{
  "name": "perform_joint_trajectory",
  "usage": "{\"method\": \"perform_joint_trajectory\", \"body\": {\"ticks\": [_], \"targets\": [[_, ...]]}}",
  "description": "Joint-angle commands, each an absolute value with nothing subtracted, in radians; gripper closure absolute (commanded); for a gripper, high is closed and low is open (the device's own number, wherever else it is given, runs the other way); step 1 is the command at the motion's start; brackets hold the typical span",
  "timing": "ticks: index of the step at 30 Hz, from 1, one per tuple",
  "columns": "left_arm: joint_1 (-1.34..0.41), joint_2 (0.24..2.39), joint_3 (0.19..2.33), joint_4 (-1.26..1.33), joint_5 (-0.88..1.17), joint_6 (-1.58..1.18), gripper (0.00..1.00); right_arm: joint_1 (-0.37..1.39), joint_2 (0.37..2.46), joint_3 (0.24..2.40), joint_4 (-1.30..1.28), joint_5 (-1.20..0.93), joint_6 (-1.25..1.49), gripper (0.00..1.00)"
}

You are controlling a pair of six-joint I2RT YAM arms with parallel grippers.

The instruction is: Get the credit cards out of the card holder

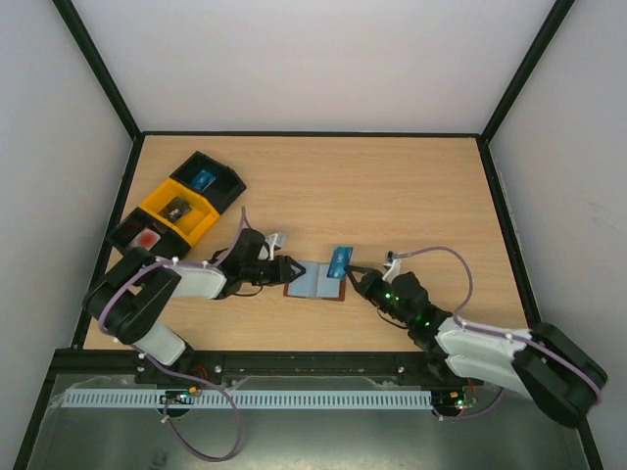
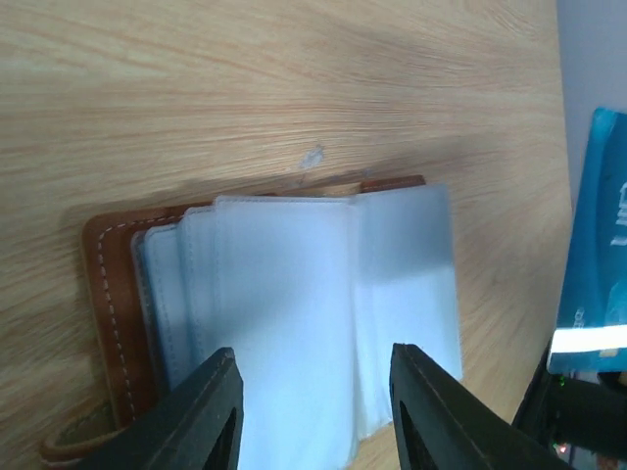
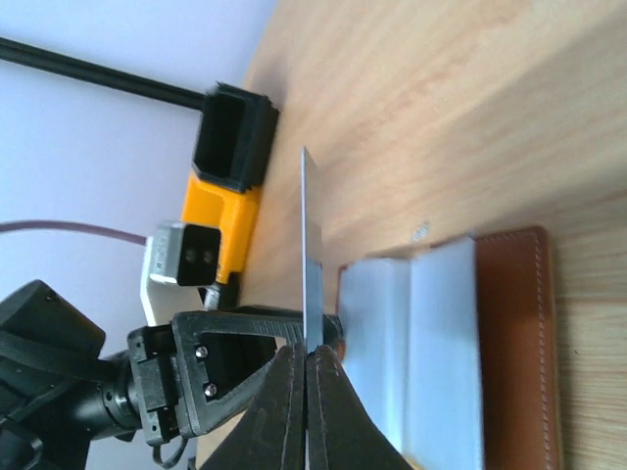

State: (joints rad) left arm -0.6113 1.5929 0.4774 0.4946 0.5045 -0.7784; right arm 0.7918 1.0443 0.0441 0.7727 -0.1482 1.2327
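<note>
The card holder (image 1: 315, 281) lies open on the table, brown leather with pale grey-blue sleeves (image 2: 294, 294) fanned up. My left gripper (image 1: 291, 269) is at its left end, open, the fingertips (image 2: 223, 397) apart over the sleeves with nothing pinched between them. My right gripper (image 1: 357, 280) is at the holder's right end, shut on a blue credit card (image 1: 340, 260) lifted clear of the sleeves. That card shows edge-on (image 3: 311, 245) above the shut right gripper (image 3: 306, 357), and its blue face (image 2: 600, 245) stands at the right edge of the left wrist view.
At the back left stand three joined bins: a black one (image 1: 217, 177) holding a blue card, a yellow one (image 1: 181, 209) with a dark item, and a black one (image 1: 142, 237) with a red item. The enclosure's black frame and white walls ring the table.
</note>
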Motion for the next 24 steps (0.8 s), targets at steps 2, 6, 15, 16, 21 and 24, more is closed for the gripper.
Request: {"method": "perform_joint_trajectory", "body": {"ticks": [2,6,15,16,21,24], "targets": [[-0.611,1.464,0.521,0.396,0.519,-0.799,0.46,0.788,0.798,0.079,0.515,-0.036,1.168,0.98],[-0.612,1.372,0.517,0.444,0.571,-0.887,0.39,0.788,0.668,0.077,0.503,-0.005,1.19,0.98],[-0.64,1.333,0.33,1.064,0.623,-1.356,0.26,0.787,0.732,0.101,0.641,-0.046,1.23,0.98],[-0.649,1.347,0.314,1.132,0.612,-1.403,0.25,0.788,0.756,0.103,0.679,-0.048,1.243,0.98],[-0.698,1.47,0.283,1.421,0.564,-1.579,0.22,0.792,0.899,0.161,0.824,-0.083,1.285,0.98],[-0.702,1.581,0.263,1.67,0.549,-1.693,0.24,0.804,0.955,0.199,0.859,-0.098,1.302,0.98]]}}
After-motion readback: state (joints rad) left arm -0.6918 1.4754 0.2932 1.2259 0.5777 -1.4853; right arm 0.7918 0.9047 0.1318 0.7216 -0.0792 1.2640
